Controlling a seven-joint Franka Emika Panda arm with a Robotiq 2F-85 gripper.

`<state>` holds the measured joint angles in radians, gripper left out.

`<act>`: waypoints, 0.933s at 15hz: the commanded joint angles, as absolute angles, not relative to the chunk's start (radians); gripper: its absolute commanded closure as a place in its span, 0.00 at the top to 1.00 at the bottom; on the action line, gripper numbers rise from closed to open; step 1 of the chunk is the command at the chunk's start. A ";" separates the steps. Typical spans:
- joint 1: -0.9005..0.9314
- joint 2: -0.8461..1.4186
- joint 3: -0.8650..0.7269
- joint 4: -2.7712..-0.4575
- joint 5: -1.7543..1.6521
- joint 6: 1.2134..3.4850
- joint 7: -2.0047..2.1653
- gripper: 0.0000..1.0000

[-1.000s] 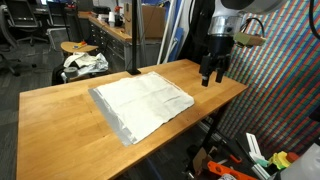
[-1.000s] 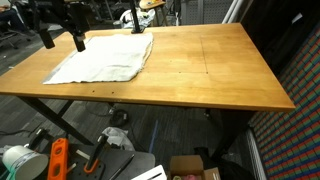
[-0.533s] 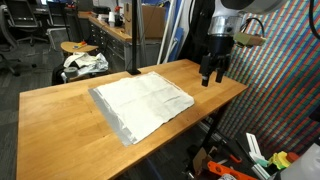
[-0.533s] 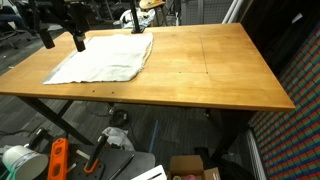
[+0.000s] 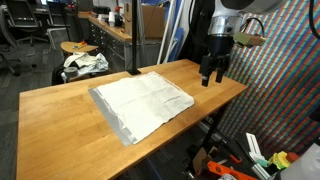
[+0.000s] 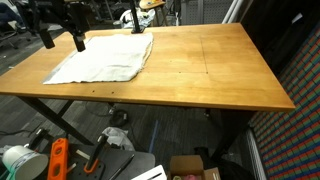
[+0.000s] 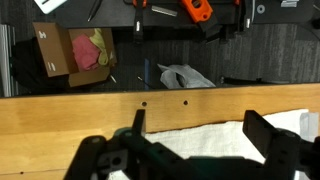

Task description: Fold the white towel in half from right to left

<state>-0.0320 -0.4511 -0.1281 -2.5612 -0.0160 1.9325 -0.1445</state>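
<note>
Item: towel, count one.

In an exterior view: towel (image 5: 143, 105) flat on table (image 5: 50, 120), long axis along the table's length, one short end toward the jaws. Gripper (image 5: 209, 79), count one, jaws wide, holding nothing.

In an exterior view: towel (image 6: 100, 60) below and beside the jaws; gripper (image 6: 61, 44) spread wide.

Wrist view: towel (image 7: 215, 138) under the gripper (image 7: 195, 120); box (image 7: 70, 52), count one, on the floor beyond the jaws.

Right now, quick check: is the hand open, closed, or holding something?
Hand: open, holding nothing, hanging above the table near the white towel.
</note>
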 commanded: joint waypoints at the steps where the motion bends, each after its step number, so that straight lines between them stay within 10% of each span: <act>1: -0.039 -0.430 -0.125 -2.544 0.005 1.930 -0.155 1.00; 14: -0.078 -0.118 -0.226 -2.369 0.315 2.079 -0.268 1.00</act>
